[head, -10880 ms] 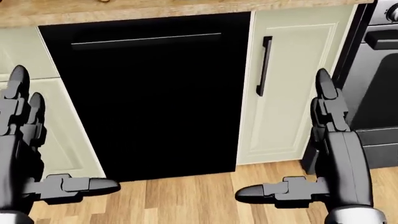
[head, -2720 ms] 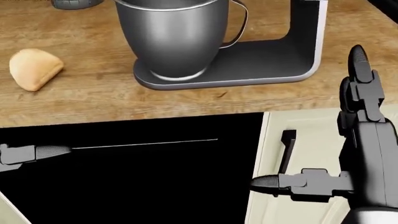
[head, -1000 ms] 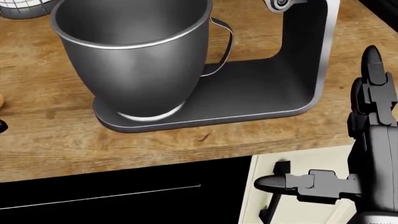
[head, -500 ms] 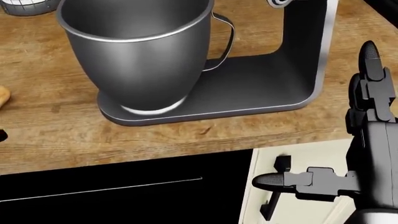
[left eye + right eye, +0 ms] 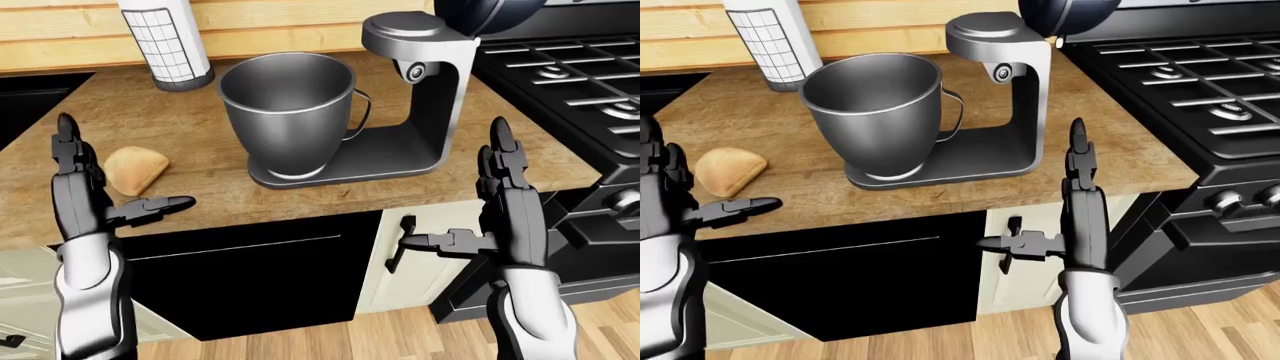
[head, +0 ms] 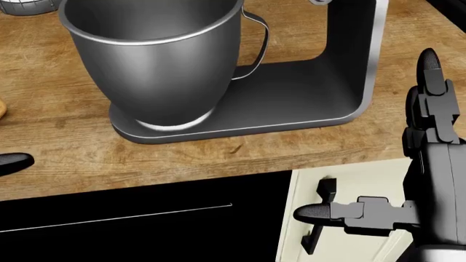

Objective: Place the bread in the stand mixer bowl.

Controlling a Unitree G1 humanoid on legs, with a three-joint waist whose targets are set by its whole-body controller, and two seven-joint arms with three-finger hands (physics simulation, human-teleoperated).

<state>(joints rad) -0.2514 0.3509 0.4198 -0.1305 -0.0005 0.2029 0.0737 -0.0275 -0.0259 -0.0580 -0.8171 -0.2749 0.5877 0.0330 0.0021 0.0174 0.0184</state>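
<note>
Bread roll (image 5: 135,168) at 1 o'clock from left hand (image 5: 85,196), just beside, well apart from right hand (image 5: 505,214). Both hands spread wide, empty. Bowl (image 5: 290,105) at 2 o'clock from roll.

We see a wooden countertop (image 5: 230,196) over a black dishwasher (image 5: 250,277), cream cabinet door (image 5: 410,259), black stove (image 5: 1180,67) and plank floor (image 5: 400,337).

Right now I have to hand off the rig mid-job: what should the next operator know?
Left robot hand: open, empty, raised beside the bread.
Right robot hand: open, empty, raised at the counter edge to the right.
Bread: on the wooden counter, left of the stand mixer in the left-eye view.
Mixer bowl: seated on the mixer base, looks empty.
Done: the robot stands at the counter.
Left: grasp the bread and drop it in the bowl.
</note>
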